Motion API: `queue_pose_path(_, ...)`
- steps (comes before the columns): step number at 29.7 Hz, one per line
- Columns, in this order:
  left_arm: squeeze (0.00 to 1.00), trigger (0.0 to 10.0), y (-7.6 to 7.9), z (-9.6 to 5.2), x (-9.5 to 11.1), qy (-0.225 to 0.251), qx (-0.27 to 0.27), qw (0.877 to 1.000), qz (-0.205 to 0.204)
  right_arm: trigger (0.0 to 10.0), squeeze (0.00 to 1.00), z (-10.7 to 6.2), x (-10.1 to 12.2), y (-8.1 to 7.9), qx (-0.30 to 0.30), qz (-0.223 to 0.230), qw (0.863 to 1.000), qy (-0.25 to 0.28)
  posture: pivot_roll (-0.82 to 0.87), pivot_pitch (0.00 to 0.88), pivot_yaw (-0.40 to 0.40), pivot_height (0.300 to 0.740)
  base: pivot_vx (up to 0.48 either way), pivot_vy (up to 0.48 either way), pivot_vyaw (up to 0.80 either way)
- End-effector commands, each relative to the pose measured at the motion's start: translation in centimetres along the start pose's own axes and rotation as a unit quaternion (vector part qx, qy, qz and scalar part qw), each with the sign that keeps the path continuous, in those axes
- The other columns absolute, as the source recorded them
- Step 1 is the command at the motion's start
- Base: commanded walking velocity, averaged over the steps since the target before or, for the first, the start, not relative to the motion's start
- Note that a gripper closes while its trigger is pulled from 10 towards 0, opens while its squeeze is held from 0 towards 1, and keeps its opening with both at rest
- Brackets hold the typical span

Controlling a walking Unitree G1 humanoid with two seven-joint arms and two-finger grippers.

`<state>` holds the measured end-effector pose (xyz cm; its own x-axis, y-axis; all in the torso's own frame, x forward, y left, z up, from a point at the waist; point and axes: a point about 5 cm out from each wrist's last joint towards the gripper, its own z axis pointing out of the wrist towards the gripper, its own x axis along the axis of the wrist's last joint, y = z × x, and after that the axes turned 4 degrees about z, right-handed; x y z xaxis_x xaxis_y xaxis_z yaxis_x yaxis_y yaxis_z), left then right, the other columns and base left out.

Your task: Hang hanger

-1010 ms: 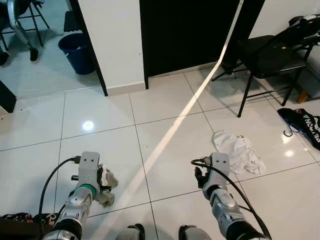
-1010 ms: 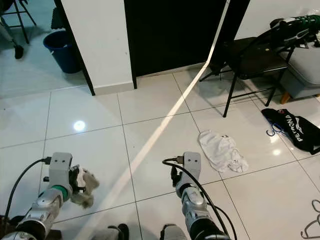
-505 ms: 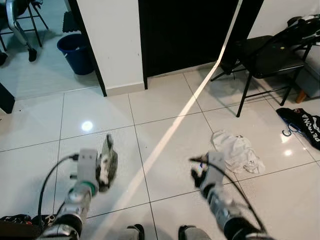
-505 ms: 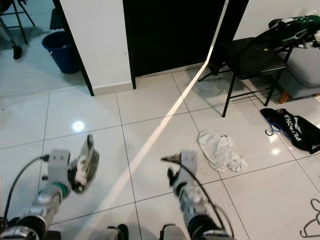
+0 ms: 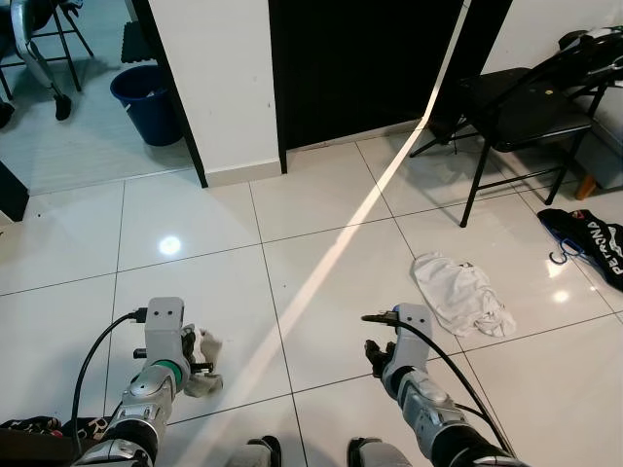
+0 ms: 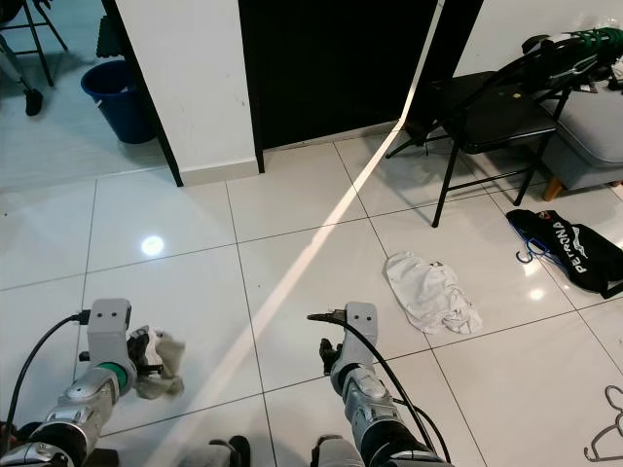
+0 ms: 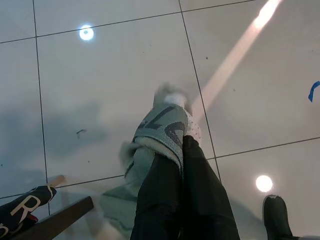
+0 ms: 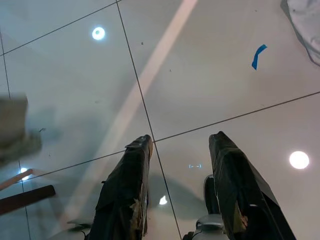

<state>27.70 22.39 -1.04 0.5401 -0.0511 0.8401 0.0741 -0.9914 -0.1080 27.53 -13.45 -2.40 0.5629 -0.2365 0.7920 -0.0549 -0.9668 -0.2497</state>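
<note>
Hangers (image 6: 605, 440) lie on floor, unhung; my left tool (image 7: 172, 165) pinches a cloth (image 7: 162, 127), right tool (image 8: 180, 165) spread, holding nothing.

home | white tiled floor (image 5: 321, 243) | folding chair (image 5: 521, 112) | clothes on floor (image 5: 462, 295)

The cloth (image 7: 165, 131) pinched in the left gripper (image 7: 182, 155) is smeared with blur at its far tip and lower folds; its print cannot be read. At the 3 o'clock edge, the black garment (image 6: 574, 251) is cut off mid-lettering. A wire hanger (image 6: 605, 428) at 4 o'clock is clipped by the frame. The pale shape (image 8: 15, 127) in the right wrist view is too blurred to identify.
</note>
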Motion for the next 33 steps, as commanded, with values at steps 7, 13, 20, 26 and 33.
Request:
queue_pose_path(7,0.0,10.0,0.3,-0.4,-1.2,-0.007,-0.01,1.0,-0.002,10.0,0.0,0.0,-0.5,-0.2,0.003,-0.003,1.0,-0.016,0.04,0.115,0.058,0.74,0.0,0.0,0.0)
queue_pose_path(13,0.0,10.0,1.2,-0.5,-1.5,-0.004,-0.031,0.999,-0.029,10.0,0.0,-0.1,-0.4,0.4,0.005,-0.015,1.0,-0.017,0.02,0.114,0.054,0.74,0.0,0.0,0.0)
queue_pose_path(20,0.0,10.0,1.1,-0.4,-1.3,-0.006,-0.037,0.999,-0.023,10.0,0.0,-0.2,-0.6,0.5,-0.003,0.005,1.0,-0.016,0.02,0.099,0.065,0.74,0.0,0.0,0.0)
queue_pose_path(26,0.0,10.0,1.1,-0.4,-1.3,-0.008,-0.037,0.999,-0.02,10.0,0.0,-0.1,-0.4,0.2,0.001,-0.004,1.0,-0.017,0.02,0.09,0.058,0.74,0.0,0.0,0.0)
queue_pose_path(33,0.0,10.0,1.2,-0.4,-1.2,-0.006,-0.038,0.999,-0.021,10.0,0.0,-0.1,-0.5,0.4,0.0,-0.003,1.0,-0.018,0.02,0.084,0.054,0.74,0.0,0.0,0.0)
